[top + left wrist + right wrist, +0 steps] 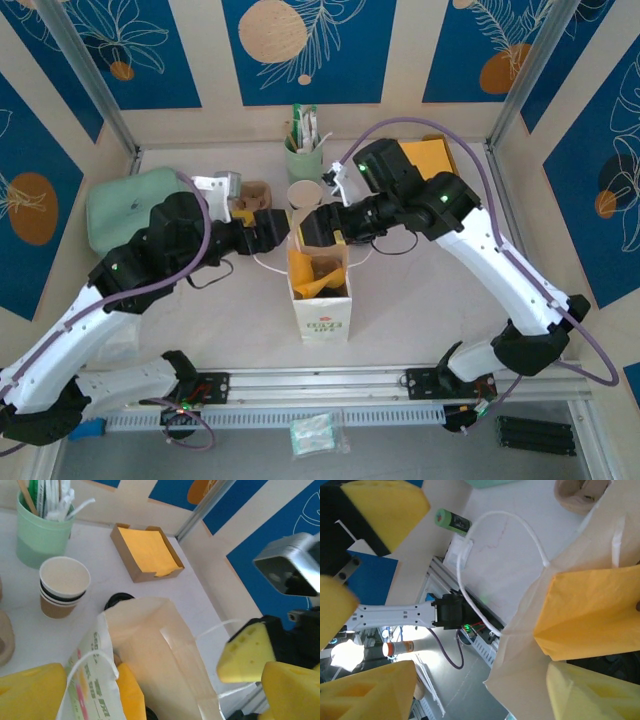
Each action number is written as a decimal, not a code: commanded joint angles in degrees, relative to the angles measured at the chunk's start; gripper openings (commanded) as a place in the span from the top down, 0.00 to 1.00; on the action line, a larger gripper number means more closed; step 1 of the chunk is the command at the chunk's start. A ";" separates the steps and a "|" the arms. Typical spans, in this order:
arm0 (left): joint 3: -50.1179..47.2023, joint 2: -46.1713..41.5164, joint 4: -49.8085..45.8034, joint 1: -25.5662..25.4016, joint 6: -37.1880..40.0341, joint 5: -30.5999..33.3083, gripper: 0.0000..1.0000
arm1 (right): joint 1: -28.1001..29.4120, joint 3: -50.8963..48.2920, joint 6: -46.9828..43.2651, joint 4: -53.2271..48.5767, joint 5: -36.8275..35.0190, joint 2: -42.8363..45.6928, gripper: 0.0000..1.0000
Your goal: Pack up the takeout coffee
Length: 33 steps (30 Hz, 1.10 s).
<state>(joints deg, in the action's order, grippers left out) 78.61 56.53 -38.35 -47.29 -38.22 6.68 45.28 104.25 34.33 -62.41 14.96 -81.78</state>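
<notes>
The paper bag [322, 300] could tip and spill the takeout coffee [332, 268], which seems to sit deep inside it, below both jaws and half hidden, if a finger snags its wall on leaving. The left gripper [280, 230] gapes fully and the right gripper [335, 228] stands well parted; neither grips anything. Counted: one bag, then beyond the jaws one napkin tray [147, 552], one cup stack [62, 587] and one loose lid [119, 600].

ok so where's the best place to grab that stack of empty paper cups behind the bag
Take the stack of paper cups by its brown side wall just under the white rim, coming straight down from above. It stands upright with its mouth open. The green holder and the paper bag stand close on opposite sides, so the top is probably the clearest way in.
</notes>
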 commanded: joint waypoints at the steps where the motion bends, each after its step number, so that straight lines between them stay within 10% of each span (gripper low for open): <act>1: 4.15 1.23 -2.03 2.15 4.36 2.67 0.01 | -0.91 3.06 -0.39 -0.43 -0.60 2.01 0.24; 6: 8.22 3.10 -2.64 7.05 7.25 2.52 0.01 | -4.85 5.08 -0.74 -0.54 -1.25 4.61 0.01; 18: 11.89 6.90 -1.79 22.54 13.85 4.18 0.01 | -24.26 -3.34 -3.29 5.27 -5.26 16.44 0.01; 33: -16.45 -3.69 16.65 31.82 25.03 19.59 0.01 | -45.41 -48.92 -5.66 41.81 -29.95 29.19 0.01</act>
<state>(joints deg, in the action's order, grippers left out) 65.49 54.24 -26.94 -16.88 -16.34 22.81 1.96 60.75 28.21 -31.33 -8.82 -54.04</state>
